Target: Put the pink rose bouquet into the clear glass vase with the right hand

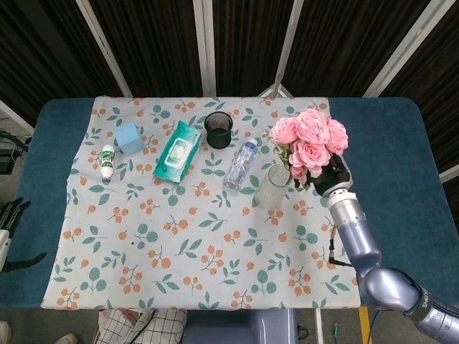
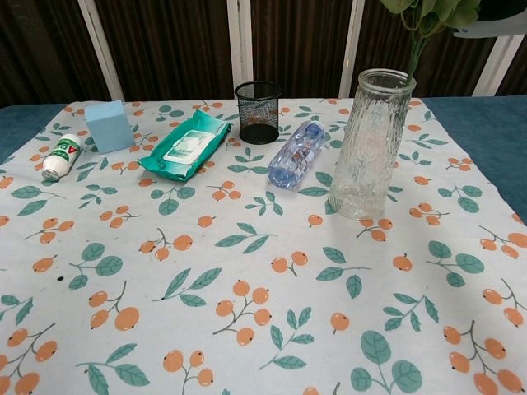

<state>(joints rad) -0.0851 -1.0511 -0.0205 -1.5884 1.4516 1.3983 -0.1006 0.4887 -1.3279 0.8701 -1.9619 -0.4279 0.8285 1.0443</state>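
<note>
The pink rose bouquet point(image 1: 310, 140) is held up above the table by my right hand point(image 1: 334, 176), which grips its stems just right of the clear glass vase point(image 1: 272, 185). In the chest view the green stem point(image 2: 411, 59) slants down to the right rim of the vase point(image 2: 370, 144), its tip at the mouth. Leaves show at the top of that view, and a white edge of the right hand point(image 2: 492, 28) sits in the upper right corner. My left hand point(image 1: 10, 231) hangs off the table's left edge, fingers apart, holding nothing.
On the floral cloth point(image 1: 179, 236) behind the vase lie a clear water bottle point(image 1: 242, 163), a black mesh cup point(image 1: 219, 130), a green wet-wipes pack point(image 1: 178, 150), a blue box point(image 1: 129, 137) and a small white bottle point(image 1: 107, 160).
</note>
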